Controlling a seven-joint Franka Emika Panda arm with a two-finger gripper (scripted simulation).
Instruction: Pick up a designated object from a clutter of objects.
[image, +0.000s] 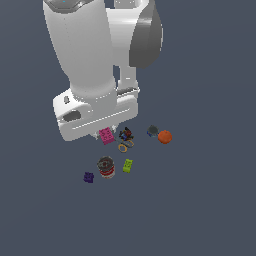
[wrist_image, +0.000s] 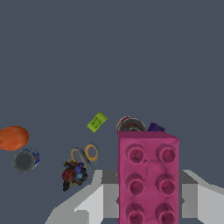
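Nearest in our wrist view, the magenta-pink studded rectangular brick (wrist_image: 148, 179) sits clamped between the grey fingers (wrist_image: 189, 194) of the gripper (wrist_image: 148, 199), with the yellow rings (wrist_image: 85, 153), lime-green brick (wrist_image: 96, 121), red-and-grey can (wrist_image: 130, 124) and orange ball (wrist_image: 13, 137) farther off. In the exterior view we see only part of that brick (image: 106, 135) under the white gripper (image: 102, 134), whose fingertips show on either side of the brick, while the small dark purple brick (image: 88, 177) shows whole.

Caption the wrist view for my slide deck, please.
Pink brick between the claw fingers, clutter beyond: orange ball, green brick, can.
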